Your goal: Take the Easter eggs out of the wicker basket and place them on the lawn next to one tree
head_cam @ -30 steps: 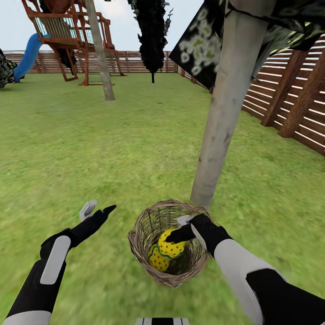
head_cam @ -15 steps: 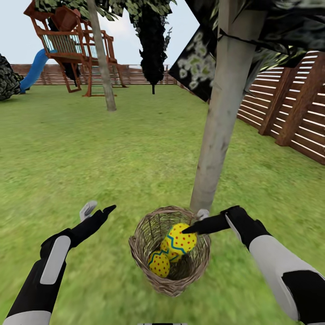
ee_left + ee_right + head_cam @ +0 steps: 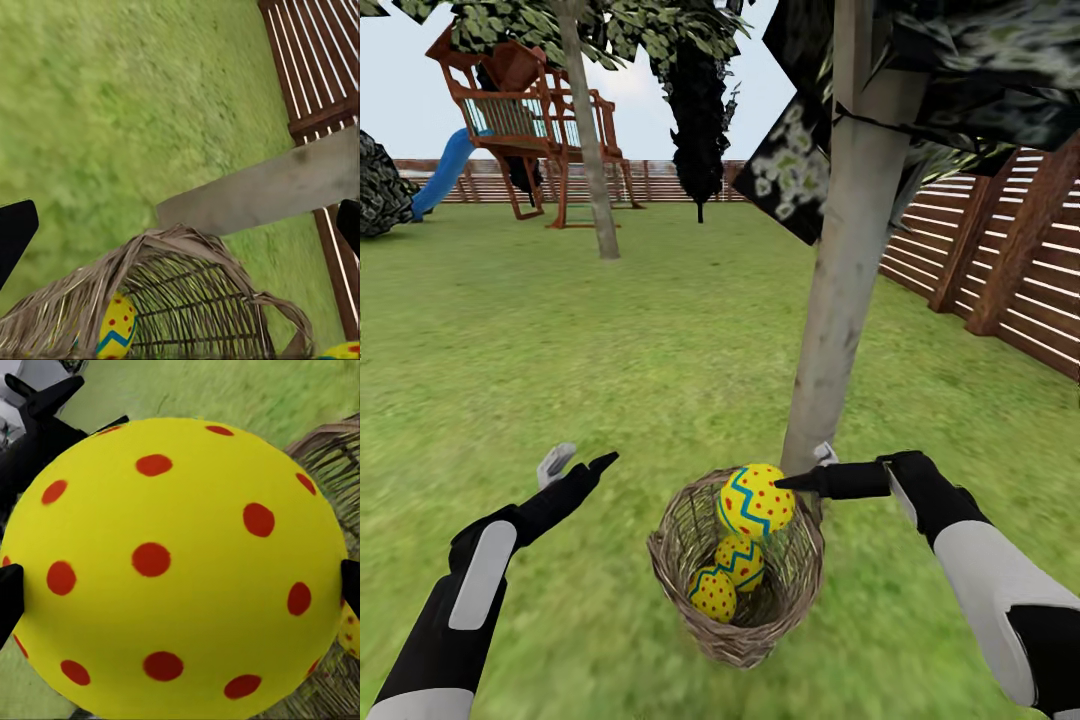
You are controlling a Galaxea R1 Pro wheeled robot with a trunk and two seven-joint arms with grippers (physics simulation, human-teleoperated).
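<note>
The lawn [image 3: 560, 340] is green grass with light and dark patches. A basket [image 3: 735, 585] sits on it, right by the foot of a tree [image 3: 840, 340]. A wooden playset [image 3: 525, 120] stands far back.

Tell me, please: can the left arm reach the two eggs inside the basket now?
Probably yes. The left gripper is open and empty beside the wicker basket; the two eggs lie uncovered under its open top. The right gripper holds the third egg over the far rim.

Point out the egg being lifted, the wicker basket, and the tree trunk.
lifted egg [image 3: 754, 502], head view, its dotted middle
wicker basket [image 3: 740, 640], head view, near outer wall
tree trunk [image 3: 845, 290], head view, mid trunk
</note>
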